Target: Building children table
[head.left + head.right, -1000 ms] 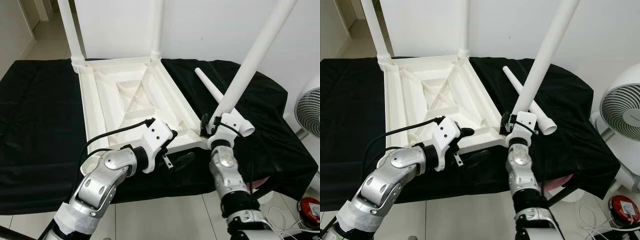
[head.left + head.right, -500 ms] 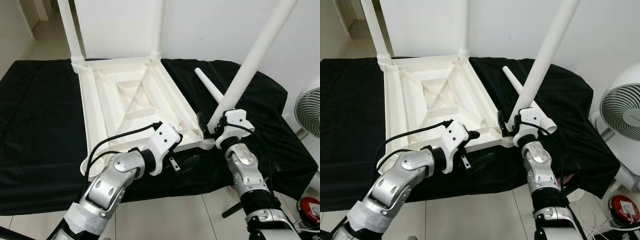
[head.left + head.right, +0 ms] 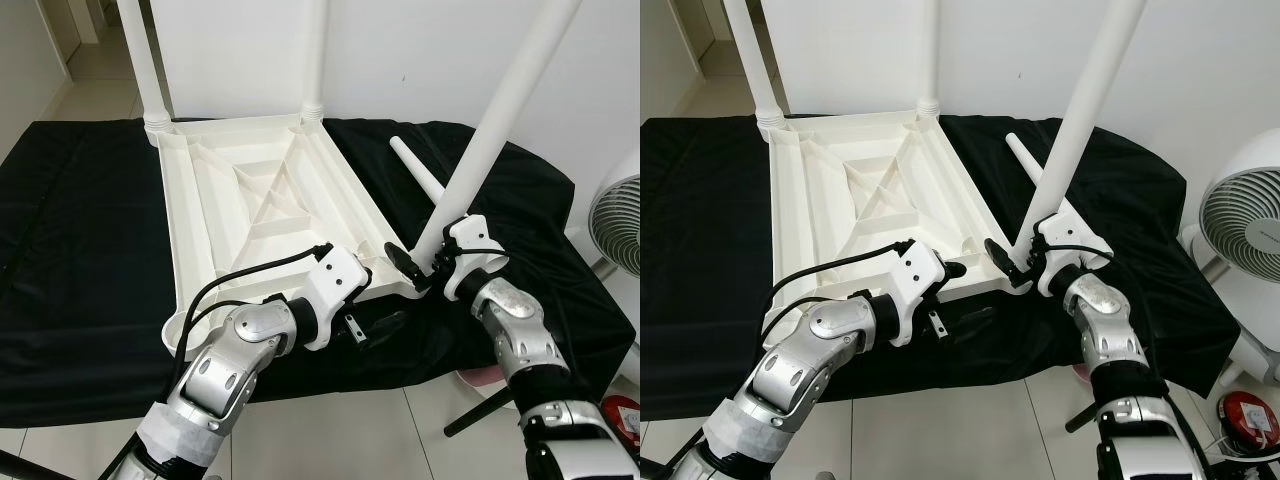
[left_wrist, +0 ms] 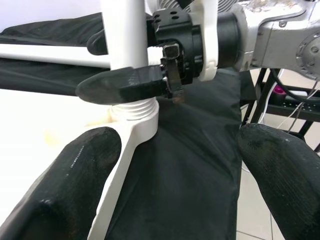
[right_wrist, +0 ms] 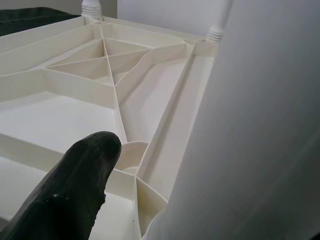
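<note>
The white table top (image 3: pixel 250 190) lies upside down on a black cloth (image 3: pixel 80 230). Two white legs (image 3: pixel 140 60) (image 3: pixel 315 50) stand in its far corner sockets. My right gripper (image 3: pixel 415 270) is open around a third leg (image 3: pixel 495 110), its threaded end (image 4: pixel 132 107) in the near right corner socket; the leg leans to the right. My left gripper (image 3: pixel 965 292) is open and straddles the table top's near rim beside that corner, its fingers (image 4: pixel 75 190) wide apart. A spare leg (image 3: pixel 415 170) lies loose on the cloth just behind the third one.
A white fan (image 3: pixel 615 220) stands on the floor at the far right. A red object (image 3: pixel 1245 410) and cables lie on the tiles below it. The cloth's front edge hangs just under both arms.
My right forearm has swung out to the right and the third leg now stands more upright in the socket. My left gripper has edged closer to that corner.
</note>
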Tool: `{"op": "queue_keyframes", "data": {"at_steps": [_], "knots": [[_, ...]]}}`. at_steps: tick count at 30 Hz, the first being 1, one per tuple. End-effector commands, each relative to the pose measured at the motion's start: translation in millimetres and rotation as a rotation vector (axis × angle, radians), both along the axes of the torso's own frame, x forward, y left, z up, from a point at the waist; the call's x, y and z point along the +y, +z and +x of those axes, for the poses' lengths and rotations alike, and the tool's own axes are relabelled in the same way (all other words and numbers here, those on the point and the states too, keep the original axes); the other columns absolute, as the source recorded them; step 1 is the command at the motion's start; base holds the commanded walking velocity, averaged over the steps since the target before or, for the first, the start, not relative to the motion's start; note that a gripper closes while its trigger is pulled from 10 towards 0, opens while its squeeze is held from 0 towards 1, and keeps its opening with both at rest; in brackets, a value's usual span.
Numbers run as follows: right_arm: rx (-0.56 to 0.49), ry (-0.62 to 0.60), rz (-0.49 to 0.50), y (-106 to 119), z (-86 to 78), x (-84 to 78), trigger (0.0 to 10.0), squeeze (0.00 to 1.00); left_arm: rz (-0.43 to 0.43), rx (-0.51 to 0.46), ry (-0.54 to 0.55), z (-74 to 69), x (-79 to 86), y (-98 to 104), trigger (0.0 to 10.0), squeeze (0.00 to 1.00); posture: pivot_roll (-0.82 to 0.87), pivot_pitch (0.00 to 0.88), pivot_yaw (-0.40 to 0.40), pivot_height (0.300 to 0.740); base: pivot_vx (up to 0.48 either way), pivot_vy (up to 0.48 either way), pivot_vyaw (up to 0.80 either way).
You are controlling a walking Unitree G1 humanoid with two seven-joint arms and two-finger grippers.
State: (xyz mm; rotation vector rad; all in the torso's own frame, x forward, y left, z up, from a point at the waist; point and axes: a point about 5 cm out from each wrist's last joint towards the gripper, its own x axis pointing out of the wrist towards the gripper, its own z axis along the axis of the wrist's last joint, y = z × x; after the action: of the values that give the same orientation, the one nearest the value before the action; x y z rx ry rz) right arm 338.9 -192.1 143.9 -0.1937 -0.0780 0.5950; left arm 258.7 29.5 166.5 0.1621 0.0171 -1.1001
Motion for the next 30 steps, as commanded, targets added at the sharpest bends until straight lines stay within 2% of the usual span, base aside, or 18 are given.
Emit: {"op": "queue_keyframes", "data": {"at_steps": [1, 2, 3, 4, 5, 6, 7, 9, 12, 13, 14, 15, 22, 23, 30], "knots": [[0.032, 0.016, -0.025, -2.0, 1.7, -3.5, 8.1, 0.00, 0.005, -0.019, 0.093, 7.2, 4.7, 0.4, 10.0, 0.00, -0.06, 0.000, -0.046, 0.740, 0.000, 0.000, 0.00], [0.032, 0.016, -0.025, -2.0, 1.7, -3.5, 8.1, 0.00, 0.005, -0.019, 0.093, 7.2, 4.7, 0.4, 10.0, 0.00, -0.06, 0.000, -0.046, 0.740, 0.000, 0.000, 0.00], [0.044, 0.033, -0.040, -2.1, 2.4, -6.4, 7.3, 0.00, 0.005, -0.022, 0.098, 8.5, 6.1, 1.0, 10.0, 0.00, -0.06, 0.000, -0.047, 0.740, 0.000, 0.000, 0.00], [0.057, 0.047, -0.051, -2.8, 2.6, -9.2, 7.5, 0.00, 0.005, -0.027, 0.102, 9.2, 6.7, 1.5, 10.0, 0.00, -0.06, 0.000, -0.046, 0.740, 0.000, 0.000, 0.00], [0.068, 0.057, -0.058, -3.7, 2.5, -11.0, 6.4, 0.00, 0.004, -0.029, 0.103, 9.6, 6.9, 1.9, 10.0, 0.00, -0.06, 0.000, -0.046, 0.740, 0.000, 0.000, 0.00], [0.086, 0.066, -0.063, -6.6, 1.8, -12.1, 4.9, 0.00, 0.001, -0.032, 0.102, 9.4, 6.7, 2.9, 10.0, 0.00, -0.06, 0.000, -0.045, 0.740, 0.000, 0.000, 0.00], [0.090, 0.067, -0.064, -7.6, 1.5, -12.1, 4.4, 0.00, 0.000, -0.032, 0.102, 9.5, 6.6, 3.1, 10.0, 0.00, -0.06, 0.000, -0.045, 0.740, 0.000, 0.000, 0.00], [0.096, 0.075, -0.062, -8.9, 1.2, -12.0, 4.3, 0.00, -0.001, -0.032, 0.101, 9.4, 6.5, 3.2, 10.0, 0.00, -0.06, 0.000, -0.044, 0.740, 0.000, 0.000, 0.00], [0.107, 0.087, -0.060, -10.9, 0.7, -11.5, 3.3, 0.00, -0.001, -0.033, 0.101, 9.5, 6.3, 3.1, 10.0, 0.00, -0.06, 0.000, -0.043, 0.740, 0.000, 0.000, 0.00], [0.111, 0.088, -0.059, -12.1, 0.7, -11.5, 0.9, 0.00, 0.000, -0.034, 0.098, 9.0, 6.1, 3.2, 10.0, 0.00, -0.06, 0.000, -0.041, 0.740, 0.000, 0.000, 0.00], [0.111, 0.088, -0.059, -12.1, 0.7, -11.5, 0.9, 0.00, 0.000, -0.034, 0.098, 9.0, 6.1, 3.2, 10.0, 0.00, -0.06, 0.000, -0.041, 0.740, 0.000, 0.000, 0.00], [0.116, 0.075, -0.058, -14.0, 1.0, -12.3, 0.0, 0.00, 0.001, -0.034, 0.094, 8.8, 6.1, 3.3, 10.0, 0.00, -0.06, 0.000, -0.039, 0.740, 0.000, 0.000, 0.00], [0.146, 0.046, -0.019, -21.2, -0.1, -10.9, 0.0, 0.00, 0.005, -0.038, 0.081, 8.5, 5.6, 3.7, 10.0, 0.00, -0.06, 0.000, -0.036, 0.740, 0.000, 0.000, 0.00], [0.150, 0.030, -0.014, -22.9, -0.2, -8.3, 10.0, 0.00, 0.004, -0.039, 0.080, 8.5, 5.7, 3.6, 10.0, 0.00, -0.06, 0.000, -0.034, 0.740, 0.000, 0.000, 0.00], [0.176, -0.056, 0.019, -29.0, 3.0, -4.5, 10.0, 0.00, 0.002, -0.040, 0.063, 7.8, 4.1, 4.0, 10.0, 0.00, -0.07, 0.000, -0.030, 0.740, 0.000, 0.000, 0.00]]}}
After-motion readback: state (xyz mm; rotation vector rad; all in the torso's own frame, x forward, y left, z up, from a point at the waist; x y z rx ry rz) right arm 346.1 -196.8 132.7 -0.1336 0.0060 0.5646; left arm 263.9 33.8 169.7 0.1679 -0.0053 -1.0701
